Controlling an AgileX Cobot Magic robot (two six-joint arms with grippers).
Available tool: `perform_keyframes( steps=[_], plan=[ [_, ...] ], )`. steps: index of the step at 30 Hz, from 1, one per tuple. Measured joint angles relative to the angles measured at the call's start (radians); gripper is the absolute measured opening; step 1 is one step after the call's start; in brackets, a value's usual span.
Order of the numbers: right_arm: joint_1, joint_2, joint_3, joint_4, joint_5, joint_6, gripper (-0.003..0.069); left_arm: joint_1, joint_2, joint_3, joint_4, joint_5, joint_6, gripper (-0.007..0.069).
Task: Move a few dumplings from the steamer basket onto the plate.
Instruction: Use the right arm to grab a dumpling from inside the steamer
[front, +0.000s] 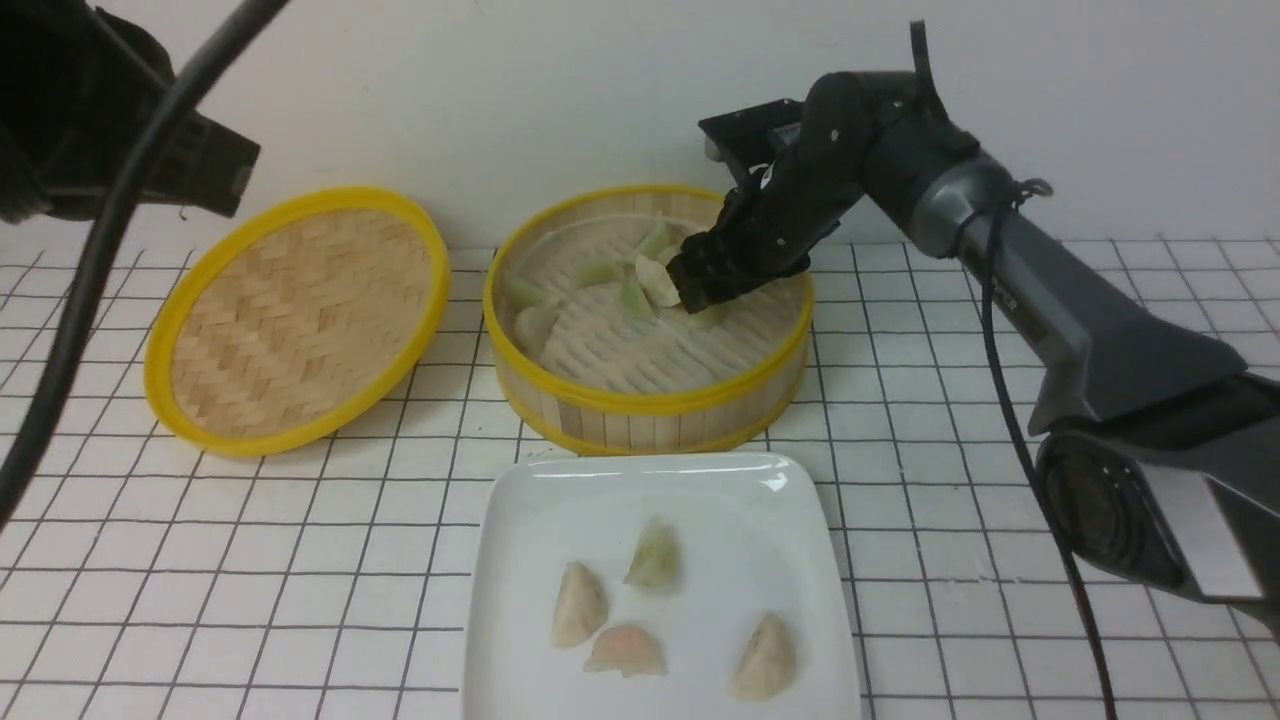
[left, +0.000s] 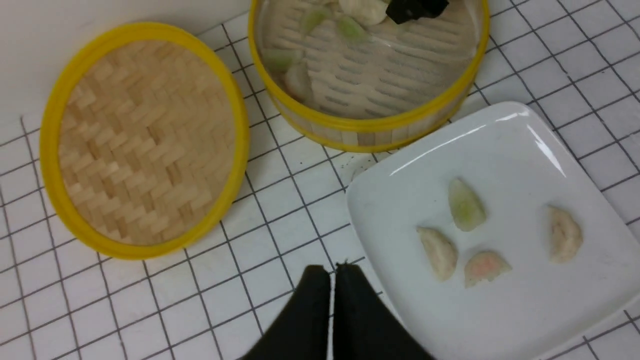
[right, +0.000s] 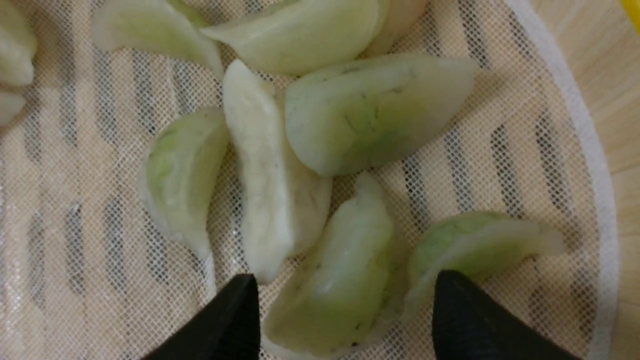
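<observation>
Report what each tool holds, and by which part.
Nothing is held. The left tool is shut empty over the table; the right tool stands open astride a green dumpling in the steamer basket.

Right gripper (front: 700, 288) inside steamer basket (front: 640, 420)

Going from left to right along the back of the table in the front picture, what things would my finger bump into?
woven lid → steamer basket → right arm. The plate is left out, since it lies in front of the basket and shares its stretch.
</observation>
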Motion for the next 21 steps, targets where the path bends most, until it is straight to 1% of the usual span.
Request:
perform_keyframes(
  steps=[3,6,8,9,10,12,17,21],
  plan=[
    [0.001,0.009,-0.008,0.002,-0.015,-0.049,0.0425,0.000,0.000,0.005,0.018,0.000,0.000,-0.0006],
    [0.003,0.017,-0.010,0.006,-0.025,-0.073,0.0419,0.000,0.000,0.008,0.027,0.002,0.000,-0.0006],
    [0.006,0.020,-0.012,0.004,-0.026,-0.081,0.0383,0.000,0.000,0.008,0.032,0.003,0.000,-0.0006],
    [0.006,0.020,-0.012,0.004,-0.026,-0.082,0.0378,0.000,0.000,0.008,0.033,0.003,0.000,-0.0006],
    [0.007,0.025,-0.016,0.004,-0.024,-0.083,0.0326,0.000,0.000,0.008,0.034,0.003,0.000,-0.0006],
    [0.010,0.030,-0.020,0.005,-0.013,-0.081,0.0253,0.000,0.000,0.008,0.034,0.003,0.000,-0.0006],
    [0.014,0.030,-0.033,-0.012,-0.003,-0.064,0.0251,0.000,0.000,0.008,0.034,0.010,-0.001,-0.0006],
    [0.019,0.034,-0.072,-0.054,0.030,-0.011,0.0251,0.000,0.000,0.008,0.035,0.011,-0.001,-0.0006]
  ],
)
